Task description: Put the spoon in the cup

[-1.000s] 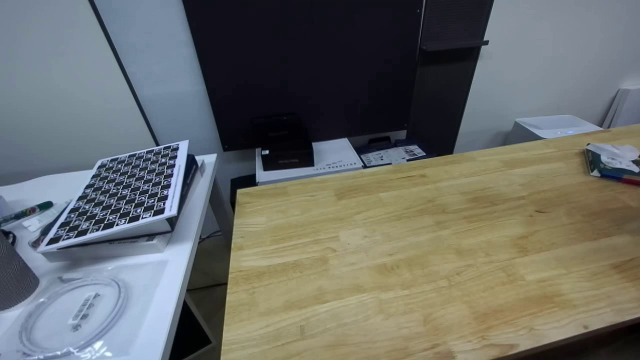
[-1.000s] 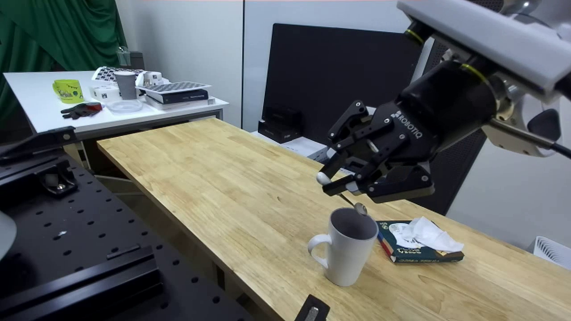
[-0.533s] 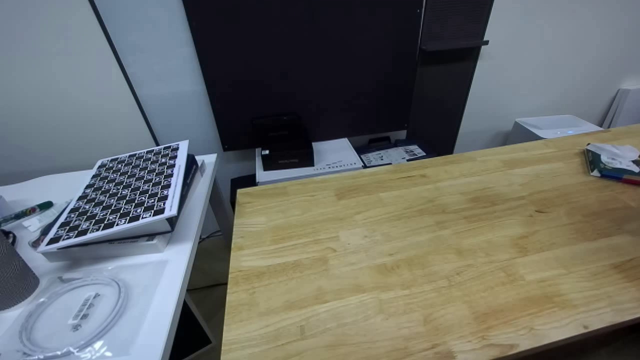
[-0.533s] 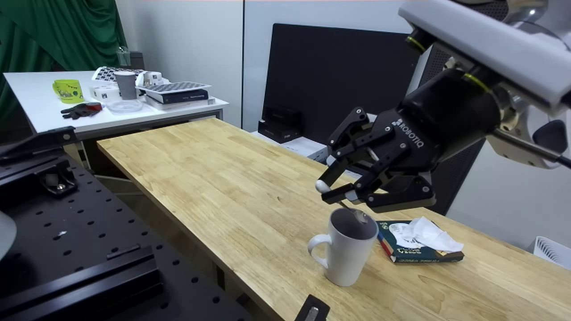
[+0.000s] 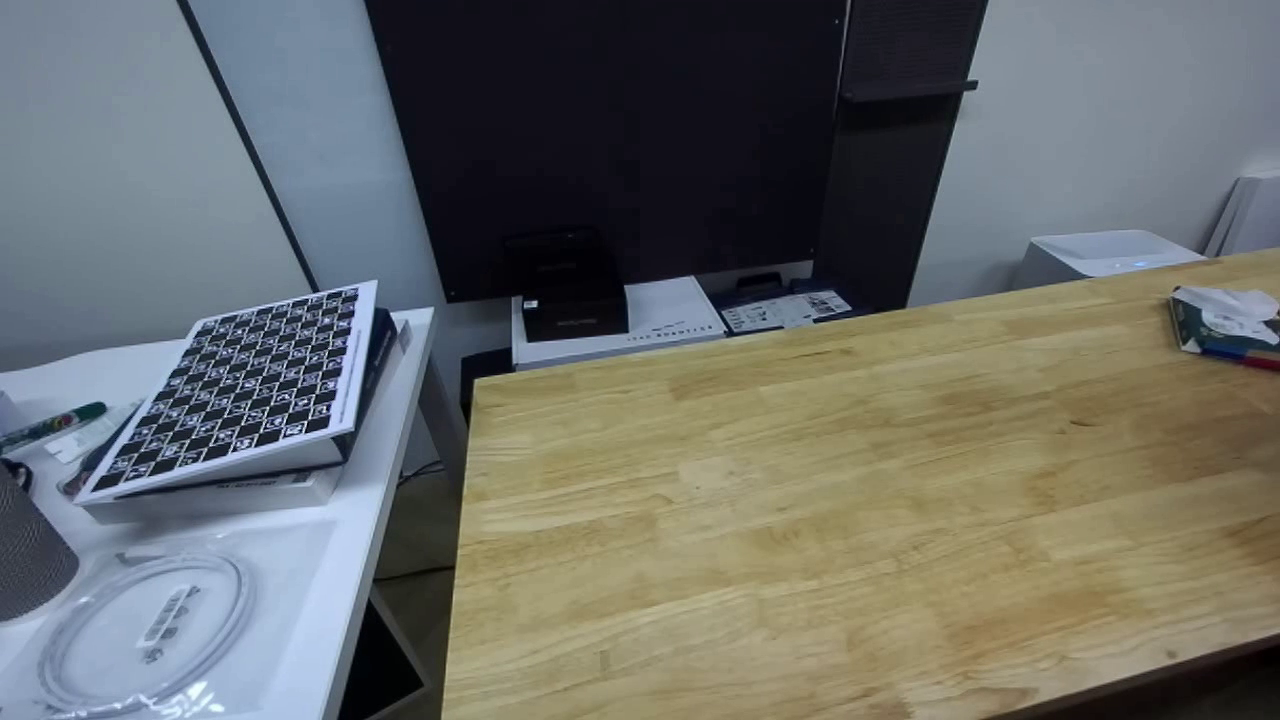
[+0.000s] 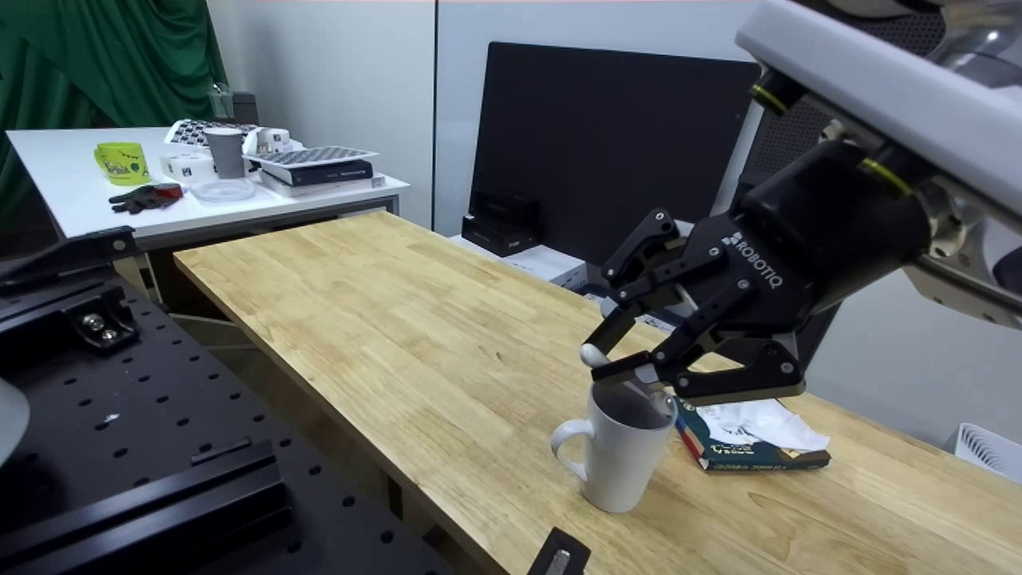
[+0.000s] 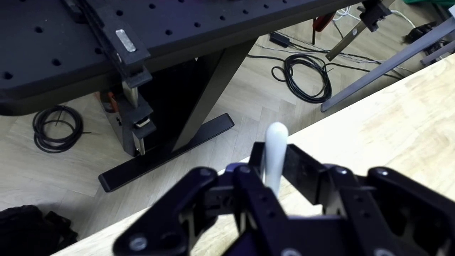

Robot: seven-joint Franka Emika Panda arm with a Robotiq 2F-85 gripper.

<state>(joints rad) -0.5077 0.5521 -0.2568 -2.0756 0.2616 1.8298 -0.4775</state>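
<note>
Black jointed fingers (image 6: 625, 368): we see them gripping a slim, white-tipped, silvery metal spoon (image 7: 275, 153).
Spoon: tilted, its head at the mouth of a tall white ceramic cup (image 6: 627, 463); we cannot tell if inside.
Cup: upright on the pale wooden desk (image 6: 399, 319).
Flat dark-green cardboard box (image 6: 758, 461): near the cup, farther from us.
</note>
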